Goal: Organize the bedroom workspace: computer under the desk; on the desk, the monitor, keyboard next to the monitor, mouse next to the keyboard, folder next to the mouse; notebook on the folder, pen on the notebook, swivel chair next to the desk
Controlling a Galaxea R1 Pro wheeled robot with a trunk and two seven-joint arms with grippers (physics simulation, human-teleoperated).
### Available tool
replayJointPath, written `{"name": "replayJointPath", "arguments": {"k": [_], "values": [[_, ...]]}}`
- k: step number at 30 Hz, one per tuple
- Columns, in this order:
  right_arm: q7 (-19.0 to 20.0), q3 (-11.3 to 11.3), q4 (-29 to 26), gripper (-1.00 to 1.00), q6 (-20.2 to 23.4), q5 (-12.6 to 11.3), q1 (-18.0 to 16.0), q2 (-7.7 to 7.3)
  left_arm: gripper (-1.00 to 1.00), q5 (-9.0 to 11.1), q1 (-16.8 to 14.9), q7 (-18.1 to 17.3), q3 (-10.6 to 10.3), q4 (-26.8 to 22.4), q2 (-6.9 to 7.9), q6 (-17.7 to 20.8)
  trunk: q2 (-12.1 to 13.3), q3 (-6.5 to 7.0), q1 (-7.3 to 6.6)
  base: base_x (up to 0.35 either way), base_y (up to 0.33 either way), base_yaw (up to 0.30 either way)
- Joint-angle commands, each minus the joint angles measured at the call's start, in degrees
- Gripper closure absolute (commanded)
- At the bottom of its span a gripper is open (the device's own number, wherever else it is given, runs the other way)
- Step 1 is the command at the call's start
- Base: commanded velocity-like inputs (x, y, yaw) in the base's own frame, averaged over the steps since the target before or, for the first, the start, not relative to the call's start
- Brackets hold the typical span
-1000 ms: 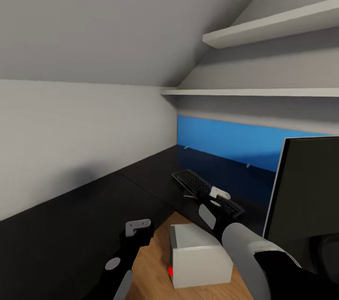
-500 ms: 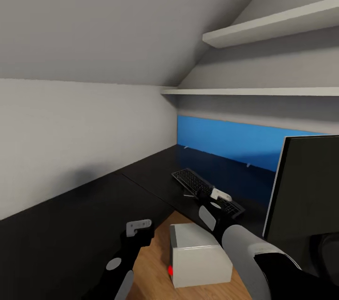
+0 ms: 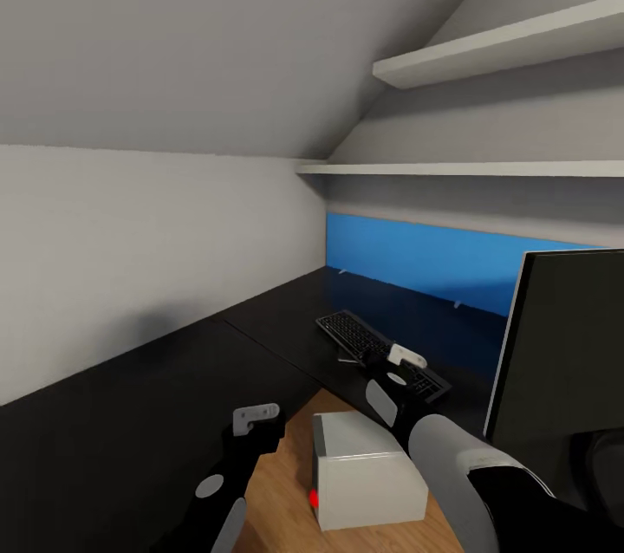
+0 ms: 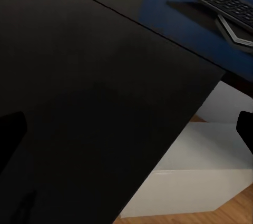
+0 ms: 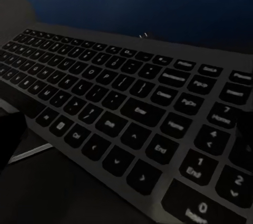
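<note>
The black keyboard [image 3: 373, 348] lies on the matt black desk [image 3: 173, 380], left of the wide black monitor [image 3: 563, 362], which stands at the right. My right gripper [image 3: 401, 360] hovers low over the keyboard's near end; the right wrist view has the keys [image 5: 132, 108] close up, with the jaws apart and nothing between them. My left gripper [image 3: 256, 421] is open above the desk's inner edge. The light grey computer [image 3: 364, 471] with a red light sits on the wooden floor in the desk's inner corner, partly tucked under the top [image 4: 195, 176].
A blue back panel [image 3: 416, 263] runs along the desk's far edge. Two white wall shelves [image 3: 485, 170] hang above it under the sloped grey ceiling. A grey wall bounds the desk on the left. Bare wooden floor [image 3: 277, 484] lies between my arms.
</note>
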Motion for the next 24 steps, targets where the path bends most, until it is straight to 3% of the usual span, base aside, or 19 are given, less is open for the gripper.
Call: {"name": "replayJointPath", "arguments": {"k": [1, 19, 24], "values": [[-0.1, 0.1, 0.0, -1.00, -0.7, -0.5, 0.0, 0.01, -1.00, 0.5, 0.0, 0.4, -0.1, -0.1, 0.02, 0.2, 0.0, -0.07, 0.00, 0.000, 0.000, 0.000], [-0.2, 0.1, 0.1, -1.00, -2.1, -0.5, 0.0, 0.01, -1.00, 0.6, 0.0, 0.4, -0.1, 0.0, 0.10, 0.2, 0.0, -0.07, 0.00, 0.009, -0.018, 0.000], [-0.2, 0.1, 0.2, -1.00, -2.1, -0.5, 0.0, 0.01, -1.00, 0.6, 0.0, 0.4, -0.1, 0.0, 0.10, 0.2, 0.0, -0.07, 0.00, 0.000, 0.000, -0.167]]}}
